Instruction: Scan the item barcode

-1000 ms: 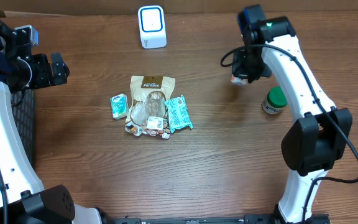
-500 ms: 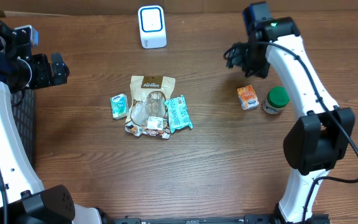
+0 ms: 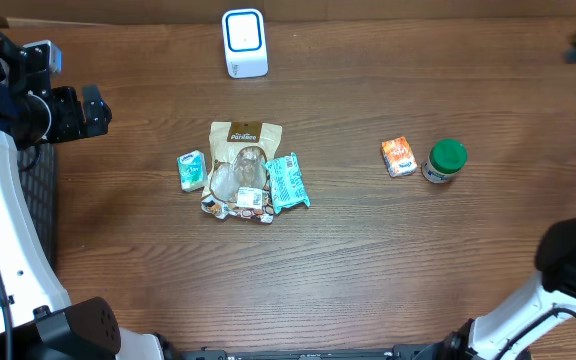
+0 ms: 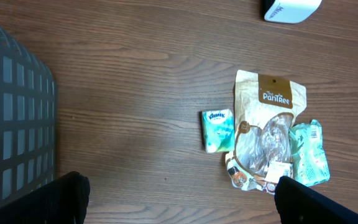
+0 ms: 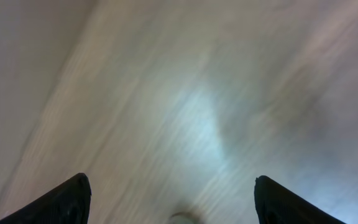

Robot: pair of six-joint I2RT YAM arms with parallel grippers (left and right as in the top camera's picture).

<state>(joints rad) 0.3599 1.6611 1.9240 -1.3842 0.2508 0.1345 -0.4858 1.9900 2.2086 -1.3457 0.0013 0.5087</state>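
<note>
On the right half of the desk (image 3: pixel 368 260), the orange carton (image 3: pixel 399 157) lies free, just beside a green-lidded jar (image 3: pixel 445 160), with no gripper on it. At the far edge, well apart from the carton, stands the white scanner (image 3: pixel 244 43). Near the desk's middle sits a small heap: a PanTree pouch (image 3: pixel 244 150), a Kleenex pack (image 3: pixel 190 170) just to its left, and a teal packet (image 3: pixel 288 182) against its right side. The left gripper (image 4: pixel 185 205) hangs above the desk's left part, its fingers spread wide with nothing between them, and a dark mesh basket (image 4: pixel 11 124) is beside it. The right gripper (image 5: pixel 173 205) is only a blur at the right edge of the overhead view. Its wrist camera shows the fingers standing wide apart and empty over a smeared wood surface.
</note>
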